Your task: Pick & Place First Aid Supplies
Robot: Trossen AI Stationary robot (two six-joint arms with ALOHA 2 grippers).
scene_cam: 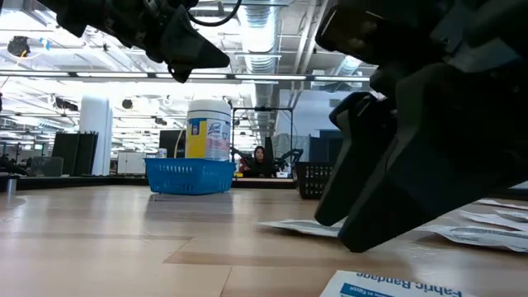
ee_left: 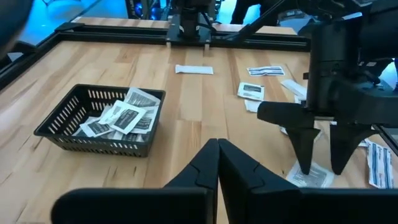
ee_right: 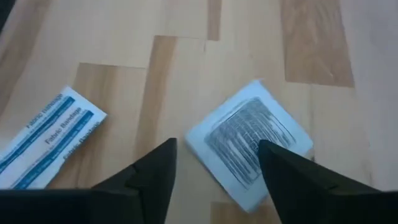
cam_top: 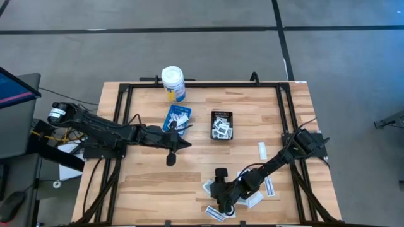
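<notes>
the 2 dark six-joint arms both reach in over the tabletop. the left arm stretches from the left edge toward the middle, its forearm nearly level and well above the surface. the left arm's dark two-finger gripper [cam_top: 172, 156] points toward the right, its 2 fingers pressed together into a single wedge with nothing between them. the right arm comes in from the right edge, folded low, running diagonally toward the near middle. the right arm's dark two-finger gripper [ee_left: 322, 167] points straight down, its 2 fingers [ee_right: 152, 171] spread wide apart, tips right at the surface.
</notes>
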